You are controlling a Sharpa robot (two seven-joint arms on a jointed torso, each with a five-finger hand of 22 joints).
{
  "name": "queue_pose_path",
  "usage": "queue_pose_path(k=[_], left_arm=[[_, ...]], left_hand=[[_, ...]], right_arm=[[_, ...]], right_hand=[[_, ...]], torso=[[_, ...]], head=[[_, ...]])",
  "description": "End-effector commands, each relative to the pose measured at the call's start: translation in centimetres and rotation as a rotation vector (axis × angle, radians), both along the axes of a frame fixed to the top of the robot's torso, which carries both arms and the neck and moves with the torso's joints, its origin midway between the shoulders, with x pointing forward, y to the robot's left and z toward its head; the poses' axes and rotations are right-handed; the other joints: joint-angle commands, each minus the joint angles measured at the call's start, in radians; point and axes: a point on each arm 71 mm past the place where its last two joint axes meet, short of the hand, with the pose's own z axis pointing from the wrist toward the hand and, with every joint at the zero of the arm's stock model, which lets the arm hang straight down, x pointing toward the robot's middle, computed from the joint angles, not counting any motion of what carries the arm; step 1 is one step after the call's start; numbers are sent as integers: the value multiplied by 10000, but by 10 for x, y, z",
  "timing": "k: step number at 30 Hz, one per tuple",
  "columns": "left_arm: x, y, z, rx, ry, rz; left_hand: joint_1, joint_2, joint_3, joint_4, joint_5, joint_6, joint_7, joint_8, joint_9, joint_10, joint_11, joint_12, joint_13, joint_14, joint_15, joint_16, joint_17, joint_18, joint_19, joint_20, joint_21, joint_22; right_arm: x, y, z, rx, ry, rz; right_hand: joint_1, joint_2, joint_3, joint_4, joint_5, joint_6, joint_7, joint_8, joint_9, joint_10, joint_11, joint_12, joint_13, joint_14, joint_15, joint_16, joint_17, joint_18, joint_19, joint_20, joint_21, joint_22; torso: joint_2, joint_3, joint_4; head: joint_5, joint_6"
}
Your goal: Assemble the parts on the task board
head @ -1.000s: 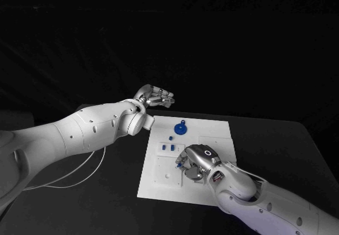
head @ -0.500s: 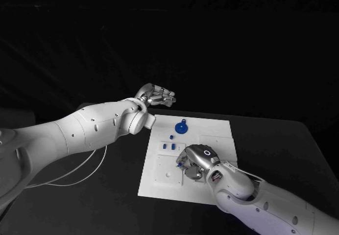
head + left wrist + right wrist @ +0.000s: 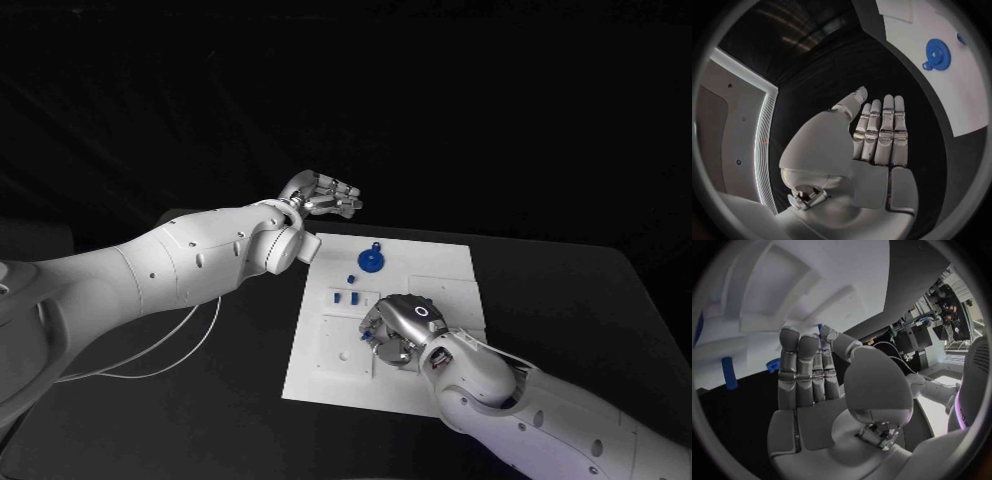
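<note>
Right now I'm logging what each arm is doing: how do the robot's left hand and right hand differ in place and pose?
The left hand is raised beyond the far left corner of the white board, off it, while the right hand is down over the board's middle among the small blue pieces. The left hand holds nothing, its fingers straight and side by side; the right hand holds a small blue piece. Both are silver, on white arms.

No readable text, label or number shows anywhere.
</note>
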Motion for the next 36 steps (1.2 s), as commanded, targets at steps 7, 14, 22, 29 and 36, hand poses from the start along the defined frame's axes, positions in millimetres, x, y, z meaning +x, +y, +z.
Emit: queue_pose_path(k=[7, 14, 22, 29, 36], left_arm=[[-1, -5, 0, -85, 60, -263], [-1, -5, -1, -78, 101, -274], [-1, -5, -1, -71, 150, -287], [-1, -6, -1, -71, 206, -335], [-1, -6, -2, -63, 237, -353]], left_hand=[[-72, 38, -5, 61, 0, -77, -17, -13, 5, -57, 14, -15, -1, -73, -2, -30, 16, -74, -7, 60, -31, -9], [-72, 38, -5, 61, 0, -77, -17, -13, 5, -57, 14, -15, -1, -73, -2, -30, 16, -74, -7, 60, -31, -9], [-73, 43, -13, 67, -16, -94, -15, -13, 5, -78, 21, -18, -1, -90, 5, -32, 15, -76, 2, 65, -31, -87], [-77, 47, -27, 83, -22, -100, -12, -11, 6, -87, 24, -16, -1, -100, 9, -30, 17, -75, 12, 70, -30, -171], [-71, 46, -33, 92, -33, -107, -13, -11, 6, -94, 24, -15, 0, -112, 12, -31, 17, -75, 19, 74, -31, -232]], right_arm=[[-2, 3, -5, -225, 81, 78], [-3, 4, -6, -310, 172, 161], [-3, 5, -8, -439, 280, 173], [-3, 8, -10, -493, 273, 20], [-1, 8, -11, -536, 335, -99]], right_hand=[[-24, 91, 42, -14, 42, 41, 3, 43, 14, 24, 12, 28, 10, 55, -1, -75, 16, 143, 376, -36, 5, -20], [-28, 99, 33, -20, 42, 37, 4, 43, 16, 18, 13, 27, 10, 49, 0, -81, 19, 150, 369, -33, -11, -28], [-38, 110, 22, -17, 49, 27, 8, 42, 16, 10, 15, 28, 10, 44, 3, -84, 22, 158, 364, -31, -43, -36], [-64, 115, 32, 7, 71, 9, 14, 42, 17, -11, 20, 28, 11, 29, 11, -89, 21, 160, 360, -20, -67, -44], [-84, 111, 41, 85, 71, -89, 46, 38, 11, -117, 48, 23, 6, 9, 29, -99, 7, 179, 350, -2, -170, -83]], torso=[[0, -3, -2], [-1, -7, 1], [0, -10, -12], [-1, -3, 4], [-4, -14, -8]], head=[[-7, -22], [-4, -45], [-6, -64], [-29, -57], [-34, -74]])
